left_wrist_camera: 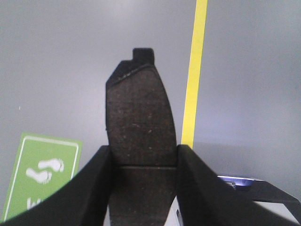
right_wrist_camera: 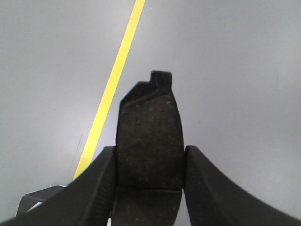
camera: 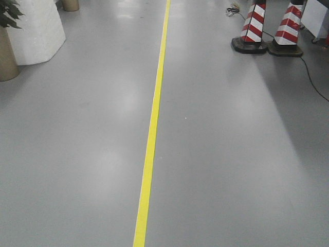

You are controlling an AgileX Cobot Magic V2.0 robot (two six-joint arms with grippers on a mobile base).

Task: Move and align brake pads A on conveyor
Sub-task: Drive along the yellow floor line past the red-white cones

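— Floor (camera: 77,154) is wide open and grey, with a yellow line (camera: 154,118) down the middle. Striped cones (camera: 267,31) stand far right, a white block (camera: 36,31) far left.
— And the fingers?
— Left fingers (left_wrist_camera: 94,183) are clamped on a brake pad (left_wrist_camera: 138,108), tab pointing out, above the floor beside the line. Right fingers (right_wrist_camera: 211,188) are gripping a second brake pad (right_wrist_camera: 149,122) the same way.

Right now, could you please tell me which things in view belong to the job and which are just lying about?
Job: left pad, clamped in the left gripper; right pad, clamped in the right gripper.
Lying about: yellow floor line, striped cones, green footprint sign, plant pot.
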